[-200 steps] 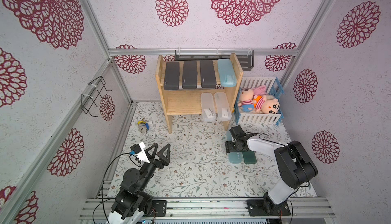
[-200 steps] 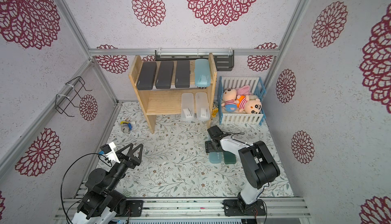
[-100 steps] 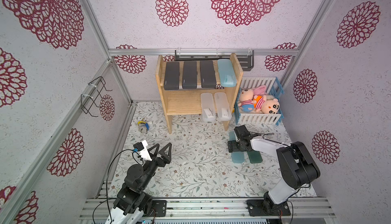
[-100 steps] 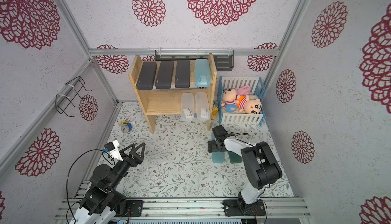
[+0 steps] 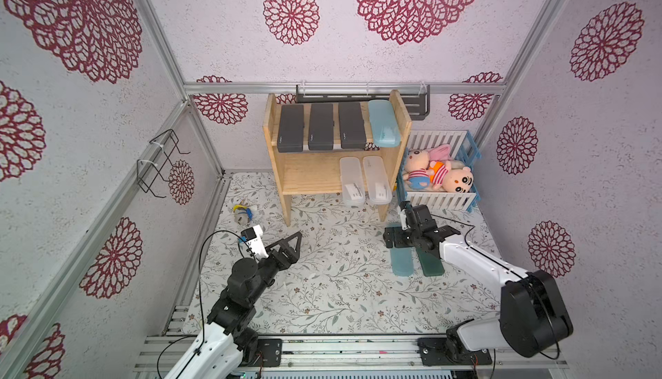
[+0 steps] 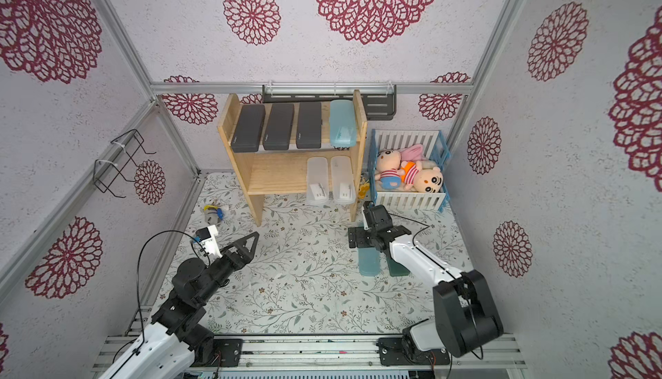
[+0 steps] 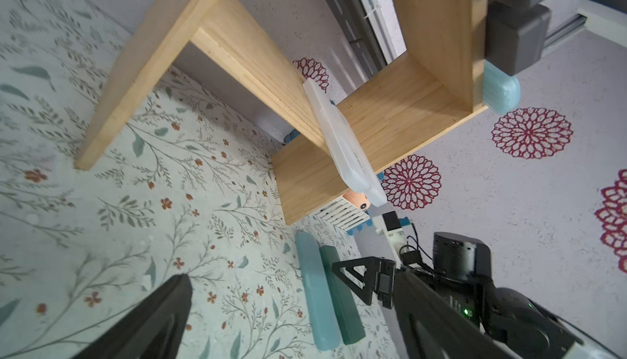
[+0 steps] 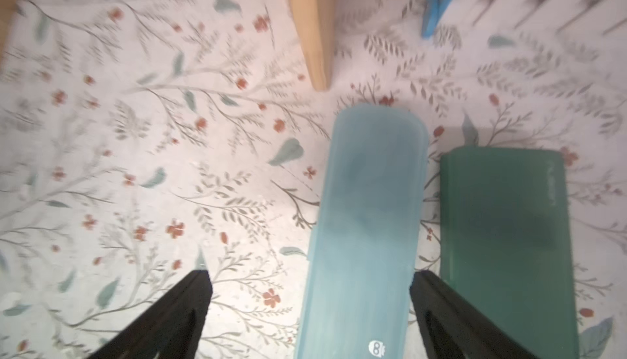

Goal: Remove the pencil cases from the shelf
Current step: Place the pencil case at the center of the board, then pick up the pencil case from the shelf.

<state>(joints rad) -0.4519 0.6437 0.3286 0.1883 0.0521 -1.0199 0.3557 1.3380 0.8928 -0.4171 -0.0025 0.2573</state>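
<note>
I have the right gripper (image 8: 309, 274) hanging over the light blue case (image 5: 402, 262) on the floral mat (image 5: 322, 287). Its fingers are spread wide to either side and hold nothing. The left finger stands well clear of the case. The right one sits just beside the case's right edge, and the wrist picture is too smeared for me to say whether it touches.

That case lies flat with its long axis running near to far, and its far end points at the right leg of the shelf (image 5: 308, 176). The dark green case (image 5: 431, 266) lies just to its right, close to parallel, with a narrow strip of mat between them.

Six more cases sit on the shelf, every one with its long axis near to far. On the top tier, three dark grey cases (image 5: 321, 126) lie side by side from the left. The second light blue case (image 5: 384, 128) lies at the right end, just beside the side panel. On the lower tier, two frosted clear cases (image 5: 352, 181) lie together in the right half, their near ends overhanging the near edge.

My left gripper (image 5: 292, 244) hangs above the mat at the near left, well apart from the shelf. Its fingers are released and empty, aimed toward the far right.
</note>
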